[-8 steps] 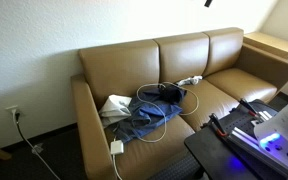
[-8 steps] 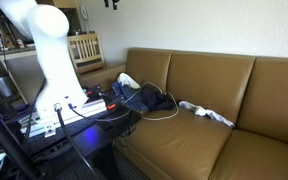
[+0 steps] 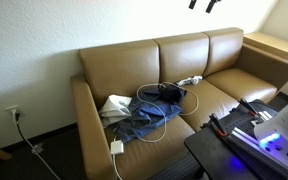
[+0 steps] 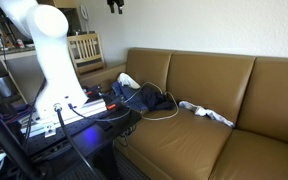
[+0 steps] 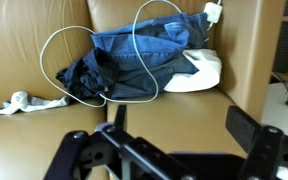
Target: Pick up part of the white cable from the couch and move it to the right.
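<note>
End couch seat bare; denim pile, white cloth crowd white cable

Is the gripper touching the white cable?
No: in the wrist view the open gripper hangs above the white cable, looped over blue clothing.

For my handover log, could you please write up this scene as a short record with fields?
surface: couch, tan leather
cable: white, looped over the jeans; plug near the seat's front edge
jeans: blue, crumpled on the seat
cloth: white, folded, touching jeans
gripper: open, high above couch, empty
</note>
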Available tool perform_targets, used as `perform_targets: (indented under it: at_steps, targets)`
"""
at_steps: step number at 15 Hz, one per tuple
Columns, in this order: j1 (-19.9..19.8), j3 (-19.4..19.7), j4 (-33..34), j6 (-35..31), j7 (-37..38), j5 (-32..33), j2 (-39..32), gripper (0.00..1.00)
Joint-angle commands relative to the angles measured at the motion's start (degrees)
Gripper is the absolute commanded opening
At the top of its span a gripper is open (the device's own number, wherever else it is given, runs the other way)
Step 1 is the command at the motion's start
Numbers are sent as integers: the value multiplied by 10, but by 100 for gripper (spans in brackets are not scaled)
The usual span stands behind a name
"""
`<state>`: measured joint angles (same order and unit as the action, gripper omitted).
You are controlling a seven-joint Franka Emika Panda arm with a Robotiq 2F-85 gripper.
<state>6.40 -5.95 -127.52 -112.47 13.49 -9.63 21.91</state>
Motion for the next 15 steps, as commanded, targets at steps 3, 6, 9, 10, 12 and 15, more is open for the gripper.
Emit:
perform_targets:
  at_steps: [3,6,9,10,12,15]
  targets:
    - [-72,16,-80,-74,64,96,-86,100]
    - [-108,50,-103,-125,91,130,-155,100]
    - [-141,98,-88,-161,120,133,-243,100]
    - [-151,119,-67,-157,103,111,-275,100]
    - [-137,122,-91,-153,103,113,-244,100]
    - [-140,134,-78,-153,93,110,-266,100]
